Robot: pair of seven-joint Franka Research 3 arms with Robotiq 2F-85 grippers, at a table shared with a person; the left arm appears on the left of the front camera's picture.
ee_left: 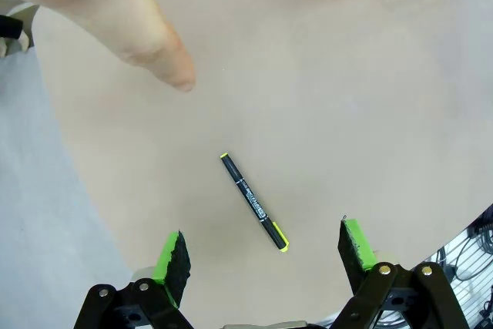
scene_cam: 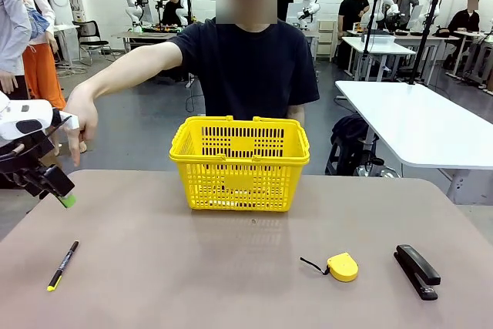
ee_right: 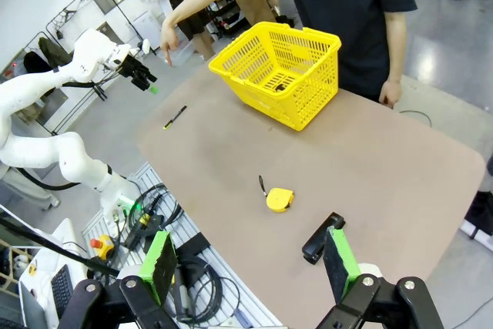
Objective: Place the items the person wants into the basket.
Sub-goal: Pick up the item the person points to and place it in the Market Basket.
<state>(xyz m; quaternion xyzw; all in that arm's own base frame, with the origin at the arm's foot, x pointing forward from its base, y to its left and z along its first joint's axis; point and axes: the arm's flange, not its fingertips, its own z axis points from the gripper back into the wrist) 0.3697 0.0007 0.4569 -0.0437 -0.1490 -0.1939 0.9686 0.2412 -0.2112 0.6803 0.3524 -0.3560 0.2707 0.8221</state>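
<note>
Left hand (ee_left: pixel 264 256) released, green pads spread wide, hovering above the thin black pen with yellow tip (ee_left: pixel 254 202), which lies flat on the brown desk (ee_left: pixel 370 113) near its left edge, touched by nothing; right hand (ee_right: pixel 250 263) released too, held high off the desk's near side. The person's hand (ee_left: pixel 115 13) is blurred and cut off at the upper left of the left wrist view, one finger pointing down toward the pen. The yellow plastic lattice basket (scene_cam: pixel 239 161) stands upright mid-desk before the person; a small dark shape on its floor in the right wrist view is too small to identify.
</note>
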